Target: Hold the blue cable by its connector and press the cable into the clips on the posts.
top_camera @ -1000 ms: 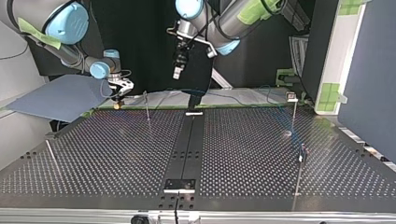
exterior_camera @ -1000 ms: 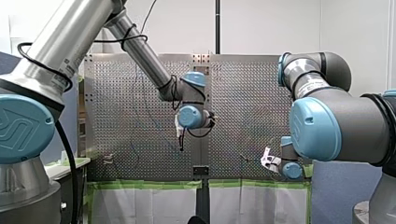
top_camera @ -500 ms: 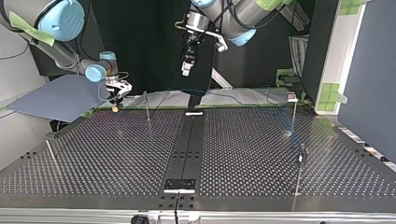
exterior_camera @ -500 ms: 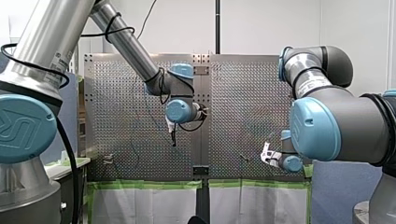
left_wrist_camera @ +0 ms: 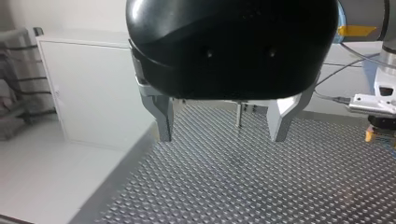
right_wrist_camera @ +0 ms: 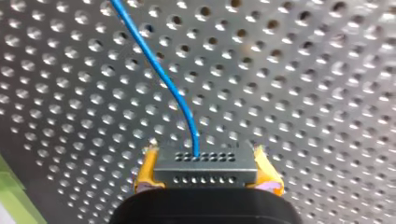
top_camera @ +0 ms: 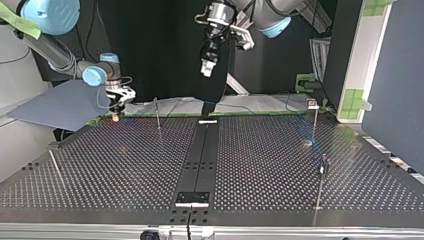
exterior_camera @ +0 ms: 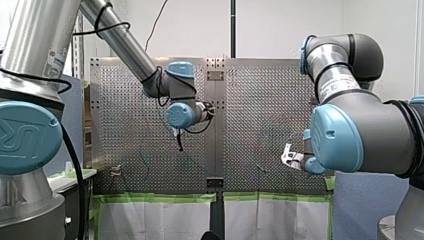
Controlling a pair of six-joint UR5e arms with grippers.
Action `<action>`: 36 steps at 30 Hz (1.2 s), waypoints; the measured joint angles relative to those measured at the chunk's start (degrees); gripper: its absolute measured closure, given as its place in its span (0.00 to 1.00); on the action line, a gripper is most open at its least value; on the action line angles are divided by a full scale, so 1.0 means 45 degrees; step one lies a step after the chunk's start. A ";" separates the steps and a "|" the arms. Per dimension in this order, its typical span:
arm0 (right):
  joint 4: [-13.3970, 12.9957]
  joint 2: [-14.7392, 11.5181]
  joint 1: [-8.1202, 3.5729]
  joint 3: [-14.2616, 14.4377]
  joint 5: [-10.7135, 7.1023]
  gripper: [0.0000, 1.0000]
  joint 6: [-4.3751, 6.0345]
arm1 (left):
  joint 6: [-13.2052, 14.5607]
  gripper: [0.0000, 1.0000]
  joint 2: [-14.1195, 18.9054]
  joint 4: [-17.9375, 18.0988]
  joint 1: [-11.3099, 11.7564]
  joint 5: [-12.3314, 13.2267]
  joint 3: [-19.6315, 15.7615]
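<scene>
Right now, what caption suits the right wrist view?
Yellow-padded right gripper clamps the connector; blue cable runs ahead over perforated table.

Robotics lab: perforated table [top_camera: 125, 165], my left arm [exterior_camera: 120, 42], my right arm [exterior_camera: 350, 125], green tape [exterior_camera: 150, 197], white wall [exterior_camera: 280, 25].

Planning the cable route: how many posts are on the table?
4, all in the top view: far-left post, far-right post, near-right post, near-left post. More may be hidden.
</scene>
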 joint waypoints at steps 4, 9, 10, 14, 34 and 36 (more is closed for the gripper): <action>-0.0125 -0.0449 -0.0033 0.0450 0.0116 1.00 -0.0001 | 0.0050 0.00 0.0387 0.0378 0.0003 0.0042 -0.0507; -0.0172 -0.1016 -0.0034 0.1015 0.0518 1.00 0.0020 | 0.0064 0.00 0.0484 0.0452 0.0006 0.0049 -0.1062; -0.0193 -0.1114 -0.0030 0.1113 0.0579 1.00 0.0035 | 0.0068 0.00 0.0489 0.0460 0.0006 0.0050 -0.1207; -0.0239 -0.1573 0.0041 0.1568 0.0679 1.00 0.0098 | 0.0074 0.00 0.0492 0.0456 0.0006 0.0050 -0.1684; 0.0821 -0.3650 0.0318 0.2082 0.0525 1.00 0.0247 | 0.0203 0.00 0.0496 0.0362 0.0006 0.0414 -0.3859; 0.0809 -0.3743 0.0330 0.2124 0.0496 1.00 0.0252 | 0.0209 0.00 0.0496 0.0389 0.0006 0.0438 -0.3948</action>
